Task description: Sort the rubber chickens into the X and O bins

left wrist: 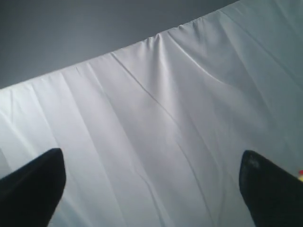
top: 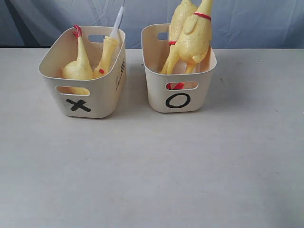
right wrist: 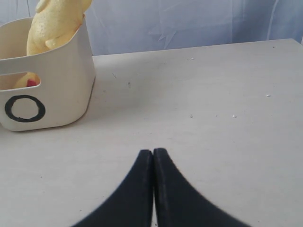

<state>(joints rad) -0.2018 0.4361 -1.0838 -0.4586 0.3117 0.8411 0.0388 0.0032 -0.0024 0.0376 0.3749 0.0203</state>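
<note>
Left gripper: spread wide, empty, facing a white cloth.
X bin: on the table, left of the pair, black X on the front wall.
Small chicken: inside X bin, red comb up.
Tube chicken: inside X bin, just beside the first, white tube above the rim.
O bin: near X bin, not touching.
Large chickens: 2, inside O bin, leaning together, well above the rim.
Right gripper: tips pressed together, empty, over bare table beside O bin.

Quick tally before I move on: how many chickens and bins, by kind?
Large rubber chickens in O bin: 2
Small rubber chickens in X bin: 2
Bins: 2
Total: 6
</note>
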